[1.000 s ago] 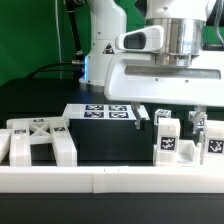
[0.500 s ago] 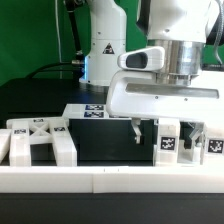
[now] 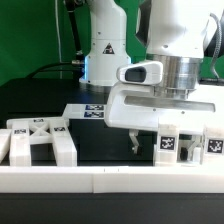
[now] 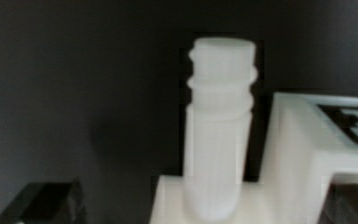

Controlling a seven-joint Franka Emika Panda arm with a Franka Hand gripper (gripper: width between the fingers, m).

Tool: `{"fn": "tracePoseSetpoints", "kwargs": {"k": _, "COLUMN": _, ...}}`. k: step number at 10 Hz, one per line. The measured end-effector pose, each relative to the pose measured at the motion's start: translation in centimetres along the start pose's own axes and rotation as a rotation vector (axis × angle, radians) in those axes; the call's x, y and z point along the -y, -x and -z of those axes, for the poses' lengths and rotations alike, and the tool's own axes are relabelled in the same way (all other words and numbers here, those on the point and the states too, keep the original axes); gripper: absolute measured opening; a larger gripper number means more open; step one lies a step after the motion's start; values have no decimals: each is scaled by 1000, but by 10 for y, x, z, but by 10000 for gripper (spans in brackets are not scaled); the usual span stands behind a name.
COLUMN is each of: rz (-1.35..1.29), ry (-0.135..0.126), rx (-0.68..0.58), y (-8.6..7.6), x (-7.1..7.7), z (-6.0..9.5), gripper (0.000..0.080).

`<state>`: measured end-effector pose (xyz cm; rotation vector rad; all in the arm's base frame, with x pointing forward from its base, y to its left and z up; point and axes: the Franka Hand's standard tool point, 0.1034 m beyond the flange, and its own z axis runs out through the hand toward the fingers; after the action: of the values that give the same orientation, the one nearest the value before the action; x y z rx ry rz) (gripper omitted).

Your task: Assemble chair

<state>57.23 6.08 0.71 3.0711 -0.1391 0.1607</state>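
Lowered since a second ago, the hand [image 3: 166, 140] now hangs around an upright white chair part [image 3: 166, 149] on the table [image 3: 100, 142], at the exterior view's right. Its jaws are spread wide and grip nothing. Another blocky part [image 3: 35, 140] lies well apart, at the left. A grasp looks imminent.

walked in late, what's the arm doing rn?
Chair assembly, at the pick-up stage. The gripper is open with nothing in it, hanging low over the small tagged chair parts on the exterior view's right. The wrist view shows a white post-shaped part right in front of it. The larger chair piece sits untouched on the left.
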Motion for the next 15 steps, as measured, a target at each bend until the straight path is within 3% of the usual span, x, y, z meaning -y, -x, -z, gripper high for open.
{"fn": "tracePoseSetpoints", "kwargs": {"k": 1, "rz": 0, "ry": 1, "rx": 1, "y": 0, "x": 0, "z": 0, "gripper": 649}}
{"fn": "tracePoseSetpoints", "kwargs": {"k": 3, "rz": -1, "ry": 1, "rx": 2, "y": 1, "x": -1, "z": -1, "gripper": 397}}
{"fn": "tracePoseSetpoints", "kwargs": {"k": 4, "rz": -2, "ry": 0, "rx": -1, "y": -1, "x": -1, "z": 0, "gripper": 397}}
{"fn": "tracePoseSetpoints", "kwargs": {"k": 5, "rz": -2, "ry": 0, "rx": -2, "y": -1, "x": -1, "z": 1, "gripper": 337}}
{"fn": "tracePoseSetpoints", "kwargs": {"k": 10, "rz": -5, "ry": -3, "rx": -1, "y": -3, "x": -4, "z": 7, "gripper": 336}}
{"fn": "tracePoseSetpoints", "kwargs": {"k": 14, "rz": -11, "ry": -34, "rx": 18, "y": -7, "x": -17, "z": 51, "gripper": 336}}
{"fn": "tracePoseSetpoints", "kwargs": {"k": 15, "rz": -18, "ry": -38, "rx": 19, "y": -8, "x": -20, "z": 55, "gripper": 336}}
